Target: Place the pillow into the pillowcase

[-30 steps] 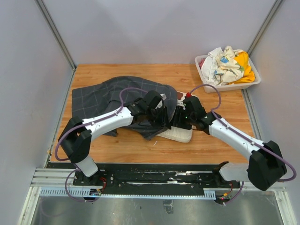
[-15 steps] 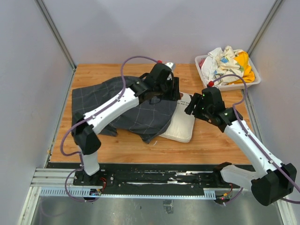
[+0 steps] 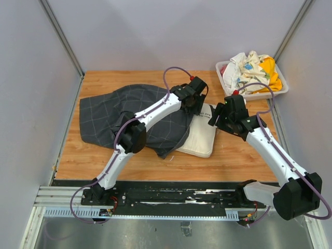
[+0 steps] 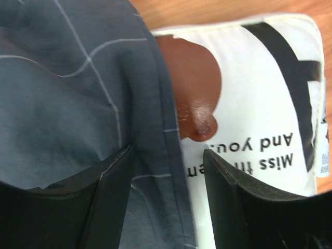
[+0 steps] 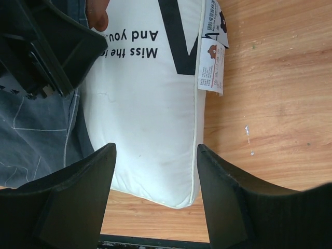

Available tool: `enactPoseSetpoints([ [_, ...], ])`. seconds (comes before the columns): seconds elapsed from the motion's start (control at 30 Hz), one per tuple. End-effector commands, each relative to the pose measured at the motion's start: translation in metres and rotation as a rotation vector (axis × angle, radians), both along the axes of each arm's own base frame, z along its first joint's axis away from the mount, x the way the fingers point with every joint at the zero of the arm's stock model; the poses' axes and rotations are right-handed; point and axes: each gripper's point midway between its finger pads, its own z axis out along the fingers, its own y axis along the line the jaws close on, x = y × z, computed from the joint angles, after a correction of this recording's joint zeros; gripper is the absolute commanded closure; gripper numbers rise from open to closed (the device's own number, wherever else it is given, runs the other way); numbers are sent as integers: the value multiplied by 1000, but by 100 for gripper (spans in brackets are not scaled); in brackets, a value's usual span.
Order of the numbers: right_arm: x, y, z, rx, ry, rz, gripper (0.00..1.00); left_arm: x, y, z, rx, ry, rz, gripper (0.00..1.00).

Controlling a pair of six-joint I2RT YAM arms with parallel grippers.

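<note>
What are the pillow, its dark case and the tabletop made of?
Pillow: smooth white cloth, probably soft-filled; piped seam, printed lettering. Pillowcase: thin matte woven fabric; wrinkles, stitched hem. Table: wood or wood-look laminate; visible grain.

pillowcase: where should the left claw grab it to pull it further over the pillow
Grip the hemmed open edge of the pillowcase where it crosses the pillow, coming down from above. The hem lies as a fold over the pillow's printed end, and the open left claw straddles it, so closing there would likely catch the cloth.
</note>
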Motion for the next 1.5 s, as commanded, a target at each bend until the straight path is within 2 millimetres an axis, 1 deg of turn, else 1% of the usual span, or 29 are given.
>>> enactPoseSetpoints([
  [0.0, 5, -1, 5, 13, -15, 3, 36, 25, 21, 11, 49, -76, 50, 40],
  [0.07, 6, 1, 4, 17, -13, 7, 36, 29, 25, 7, 63, -91, 68, 41],
  [0.17, 6, 2, 2, 18, -4, 13, 35, 36, 29, 7, 65, -117, 108, 56],
  [0.2, 7, 2, 0, 16, -1, 13, 36, 36, 30, 6, 65, -122, 113, 64],
  [0.27, 8, 2, -1, 13, 3, 14, 36, 39, 29, 10, 48, -145, 123, 86],
  [0.3, 10, 2, -2, 11, 2, 14, 36, 41, 31, 12, 48, -153, 132, 93],
  [0.33, 11, 2, -2, 10, 5, 14, 36, 42, 32, 14, 49, -161, 141, 99],
  [0.47, 18, 5, -3, 13, 0, 12, 35, 47, 34, 27, 29, -194, 163, 100],
  [0.63, 30, 6, -7, 0, -7, 8, 36, 46, 32, 57, -36, -233, 168, 100],
  [0.8, 53, 10, -14, -25, -15, 18, 34, 39, 28, 90, -113, -248, 159, 100],
  [0.83, 60, 13, -13, -30, -13, 24, 34, 38, 28, 95, -125, -246, 159, 100],
  [0.9, 70, 13, -19, -55, 18, 20, 33, 34, 24, 102, -153, -240, 143, 100],
  [0.93, 76, 13, -27, -71, 38, 17, 32, 32, 23, 104, -164, -235, 136, 100],
  [0.97, 82, 14, -30, -82, 48, 12, 31, 31, 22, 104, -171, -229, 133, 100],
  [1.1, 103, 17, -54, -119, 128, -2, 28, 29, 20, 98, -172, -210, 125, 100],
  [1.2, 102, 22, -83, -134, 254, 15, 27, 28, 20, 95, -169, -203, 120, 100],
  [1.3, 102, 28, -115, -125, 328, 24, 27, 29, 20, 95, -176, -194, 120, 100],
  [1.33, 104, 32, -124, -112, 338, 36, 28, 29, 21, 95, -182, -192, 121, 100],
  [1.37, 105, 37, -135, -99, 353, 50, 33, 30, 21, 95, -187, -188, 121, 100],
  [1.4, 105, 40, -147, -87, 372, 60, 43, 30, 21, 96, -192, -186, 121, 100],
  [1.47, 106, 54, -162, -29, 394, 98, 72, 31, 22, 96, -199, -182, 120, 100],
])
